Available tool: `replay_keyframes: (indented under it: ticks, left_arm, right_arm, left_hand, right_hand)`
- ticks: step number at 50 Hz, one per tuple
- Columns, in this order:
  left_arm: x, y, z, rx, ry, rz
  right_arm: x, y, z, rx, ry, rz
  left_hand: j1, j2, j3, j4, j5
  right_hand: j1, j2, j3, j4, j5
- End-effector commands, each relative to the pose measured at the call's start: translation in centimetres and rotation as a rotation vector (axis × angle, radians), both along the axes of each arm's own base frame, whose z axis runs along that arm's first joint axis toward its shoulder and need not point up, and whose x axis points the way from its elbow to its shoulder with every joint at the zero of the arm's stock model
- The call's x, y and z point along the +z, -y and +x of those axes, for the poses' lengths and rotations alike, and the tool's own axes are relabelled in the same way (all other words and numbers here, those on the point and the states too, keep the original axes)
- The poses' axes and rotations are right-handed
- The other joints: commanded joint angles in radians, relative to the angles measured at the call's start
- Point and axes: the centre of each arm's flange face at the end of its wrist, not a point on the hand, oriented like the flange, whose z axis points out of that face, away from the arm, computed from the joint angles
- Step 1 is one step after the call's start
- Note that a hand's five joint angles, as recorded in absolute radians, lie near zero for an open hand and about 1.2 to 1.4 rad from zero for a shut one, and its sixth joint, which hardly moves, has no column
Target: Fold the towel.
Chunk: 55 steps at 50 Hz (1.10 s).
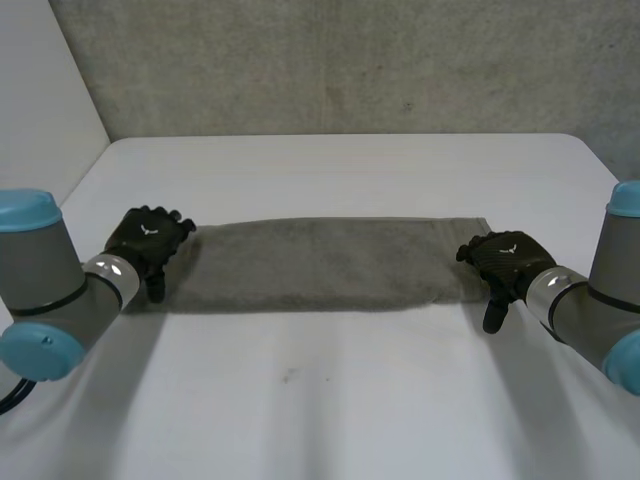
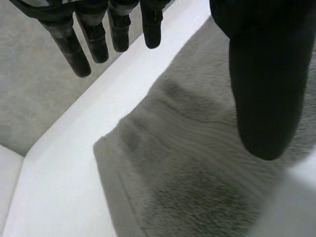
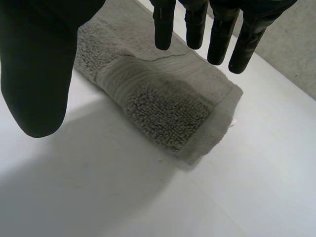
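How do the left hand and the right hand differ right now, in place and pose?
The left hand is at the left end of the towel, the right hand at its right end. The left hand's thumb hangs over towel, while the right hand's thumb hangs over bare table beside it. Both are open, fingers straight, holding nothing.

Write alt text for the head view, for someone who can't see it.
A grey towel, folded into a long strip, lies across a white table. The left robot hand is at one end and the right robot hand at the other, both open.
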Motion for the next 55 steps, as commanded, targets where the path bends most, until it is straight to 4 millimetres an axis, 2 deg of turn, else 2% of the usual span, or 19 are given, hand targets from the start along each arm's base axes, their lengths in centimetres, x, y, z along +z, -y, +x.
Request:
replay_keyframes:
  ticks: [1, 11, 16, 18, 19, 21, 26, 33, 38, 40, 41, 44, 45, 47, 48, 49, 50, 53, 55]
  left_arm:
    - [0.7, 0.4, 0.2, 0.057, -0.036, -0.006]
    - [2.5, -3.5, 0.9, 0.056, -0.067, 0.001]
    - [2.3, -4.4, 1.0, 0.053, -0.065, 0.013]
    - [2.2, -4.6, 1.0, 0.051, -0.065, 0.018]
    - [2.1, -4.7, 1.0, 0.052, -0.063, 0.022]
    - [2.2, -4.8, 1.0, 0.052, -0.063, 0.022]
    - [2.4, -5.2, 1.1, 0.052, -0.064, 0.019]
    - [3.0, -6.1, 1.3, 0.053, -0.066, 0.009]
    - [3.4, -6.5, 1.4, 0.053, -0.068, 0.001]
    - [3.7, -6.6, 1.4, 0.053, -0.07, -0.008]
    - [3.7, -6.6, 1.4, 0.053, -0.07, -0.008]
    - [4.0, -6.7, 1.4, 0.054, -0.073, -0.02]
    - [4.0, -6.7, 1.4, 0.054, -0.073, -0.02]
    - [4.3, -6.7, 1.5, 0.056, -0.077, -0.026]
    - [4.3, -6.7, 1.5, 0.056, -0.077, -0.026]
    - [4.4, -6.7, 1.5, 0.058, -0.079, -0.029]
    - [4.4, -6.7, 1.5, 0.058, -0.079, -0.029]
    - [4.5, -6.8, 1.5, 0.06, -0.082, -0.031]
    - [4.4, -6.9, 1.4, 0.062, -0.096, -0.023]
  right_arm:
    - [-1.1, 0.6, 0.0, 0.017, -0.04, -0.06]
    - [-2.6, 2.1, 0.2, 0.005, -0.067, -0.093]
    - [-3.0, 2.6, 0.1, 0.01, -0.113, -0.127]
    - [-3.2, 3.1, 0.0, 0.01, -0.143, -0.158]
    - [-3.3, 3.4, 0.0, 0.011, -0.156, -0.172]
    - [-3.3, 3.7, -0.3, 0.006, -0.171, -0.188]
    - [-2.5, 5.2, -2.3, -0.056, -0.256, -0.244]
    - [-0.1, 7.8, -6.2, -0.198, -0.567, -0.415]
    - [1.4, 7.9, -5.8, -0.201, -0.587, -0.476]
    - [2.9, 7.2, -3.2, -0.153, -0.504, -0.53]
    - [2.9, 7.2, -3.2, -0.153, -0.504, -0.53]
    - [5.7, 4.1, 4.0, 0.034, -0.321, -0.636]
    - [5.7, 4.1, 4.0, 0.035, -0.321, -0.637]
    - [5.3, 1.0, 8.8, 0.221, -0.24, -0.659]
    - [5.3, 1.0, 8.8, 0.222, -0.24, -0.659]
    - [5.0, -1.0, 11.3, 0.334, -0.208, -0.674]
    - [5.0, -1.0, 11.3, 0.335, -0.208, -0.674]
    - [3.0, -6.7, 17.1, 0.628, -0.134, -0.712]
    - [2.2, -8.0, 18.4, 0.69, -0.12, -0.73]
  left_hand:
    - [-0.027, -0.023, -0.025, -0.026, -0.045]
    - [-0.027, -0.023, -0.025, -0.026, -0.045]
    - [-0.027, -0.023, -0.025, -0.026, -0.045]
    - [-0.027, -0.023, -0.025, -0.026, -0.045]
    - [-0.027, -0.023, -0.025, -0.026, -0.045]
    - [-0.027, -0.023, -0.025, -0.026, -0.045]
    - [-0.027, -0.023, -0.025, -0.026, -0.045]
    - [-0.027, -0.023, -0.025, -0.026, -0.045]
    - [-0.027, -0.023, -0.025, -0.026, -0.045]
    - [-0.027, -0.023, -0.025, -0.026, -0.045]
    - [-0.027, -0.023, -0.025, -0.026, -0.045]
    - [-0.027, -0.023, -0.025, -0.026, -0.045]
    - [-0.027, -0.023, -0.025, -0.026, -0.045]
    - [-0.027, -0.023, -0.025, -0.026, -0.045]
    - [-0.027, -0.023, -0.025, -0.026, -0.045]
    - [-0.027, -0.023, -0.025, -0.026, -0.045]
    - [-0.027, -0.023, -0.025, -0.026, -0.045]
    - [-0.027, -0.023, -0.025, -0.026, -0.045]
    - [-0.027, -0.023, -0.025, -0.026, -0.045]
  right_hand:
    - [0.076, 0.062, 0.072, 0.049, 0.052]
    - [0.329, 0.315, 0.324, 0.302, 0.304]
    - [0.567, 0.553, 0.562, 0.54, 0.542]
    - [0.8, 0.786, 0.795, 0.773, 0.775]
    - [1.086, 1.072, 1.082, 1.059, 1.062]
    - [1.193, 1.179, 1.188, 1.166, 1.168]
    - [1.194, 1.18, 1.189, 1.167, 1.169]
    - [1.194, 1.18, 1.189, 1.167, 1.169]
    - [1.194, 1.18, 1.189, 1.167, 1.169]
    - [1.194, 1.18, 1.189, 1.167, 1.169]
    - [1.194, 1.18, 1.189, 1.167, 1.169]
    - [1.194, 1.18, 1.189, 1.167, 1.169]
    - [1.194, 1.18, 1.189, 1.167, 1.169]
    - [1.194, 1.18, 1.189, 1.167, 1.169]
    - [1.194, 1.18, 1.189, 1.167, 1.169]
    - [1.194, 1.18, 1.189, 1.167, 1.169]
    - [1.194, 1.18, 1.189, 1.167, 1.169]
    - [1.194, 1.18, 1.189, 1.167, 1.169]
    - [1.194, 1.18, 1.189, 1.167, 1.169]
